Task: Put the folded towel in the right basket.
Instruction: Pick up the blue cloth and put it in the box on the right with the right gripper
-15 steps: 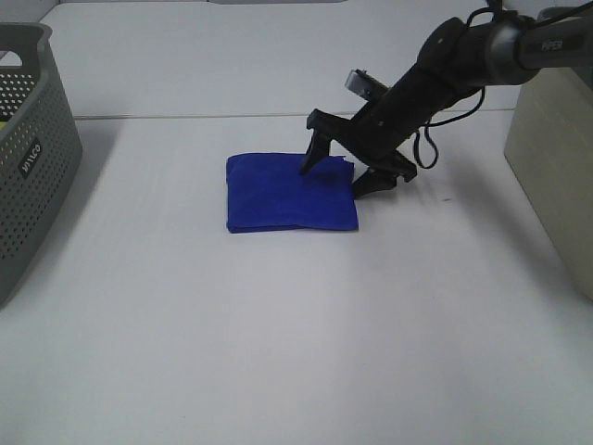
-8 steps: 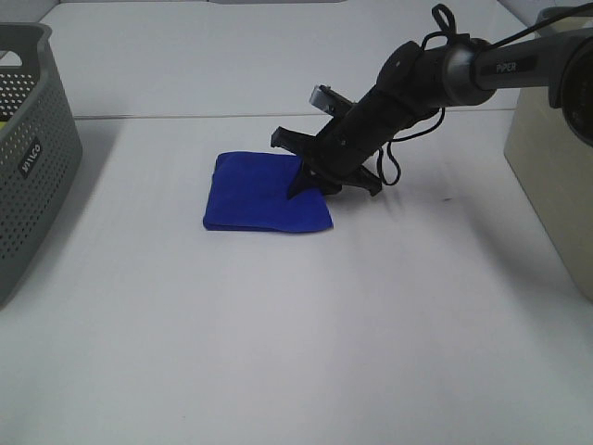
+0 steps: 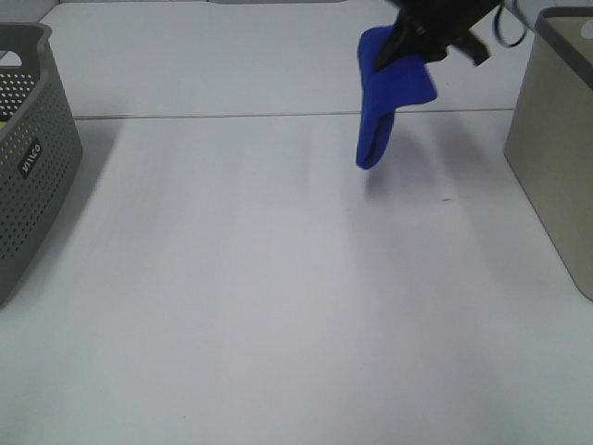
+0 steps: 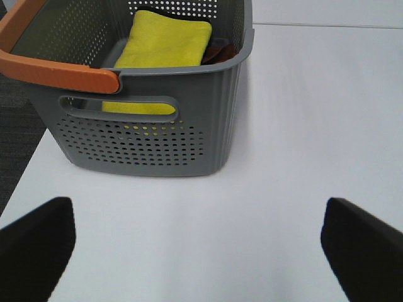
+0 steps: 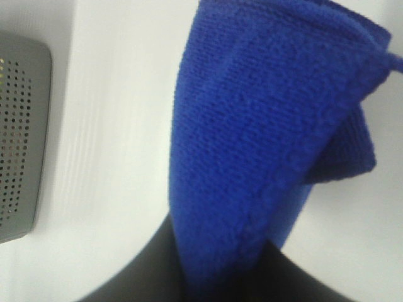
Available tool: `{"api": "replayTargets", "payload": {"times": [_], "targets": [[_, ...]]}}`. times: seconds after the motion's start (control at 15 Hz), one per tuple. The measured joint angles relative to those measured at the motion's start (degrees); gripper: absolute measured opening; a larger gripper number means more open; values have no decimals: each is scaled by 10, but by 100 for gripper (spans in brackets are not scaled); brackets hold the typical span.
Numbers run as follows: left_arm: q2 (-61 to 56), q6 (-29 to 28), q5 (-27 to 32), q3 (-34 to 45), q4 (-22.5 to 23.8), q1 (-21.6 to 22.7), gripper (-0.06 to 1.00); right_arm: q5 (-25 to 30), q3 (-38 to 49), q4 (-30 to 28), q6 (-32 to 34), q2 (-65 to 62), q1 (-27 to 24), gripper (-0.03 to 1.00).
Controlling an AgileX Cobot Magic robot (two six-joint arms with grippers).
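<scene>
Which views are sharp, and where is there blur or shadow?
Left wrist view: grey basket sharp, left gripper fingertips dark and soft. Right wrist view: blue towel close, slightly blurred. Exterior high view: even light, only a faint shadow on the table.

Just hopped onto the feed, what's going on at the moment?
The right tool is shut on the blue folded towel and holds it in the air, clear of the table. The towel hangs short of the right basket, not yet over it. The left tool is open and holds nothing, facing the grey basket with a yellow towel inside.
</scene>
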Motion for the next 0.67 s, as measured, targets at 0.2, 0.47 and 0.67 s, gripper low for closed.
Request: {"api": "replayTargets", "payload": {"times": [0.2,0.47,0.67], "targets": [[0,0,0,0,0,0,99,40,-28,-10,-1,-80,-96,13],[0,0,0,0,0,0,99,42,-30,-81,-1,-168,-216,13],[0,0,0,0,0,0,99,46,-30,-126,13,-195,-292,13]]}}
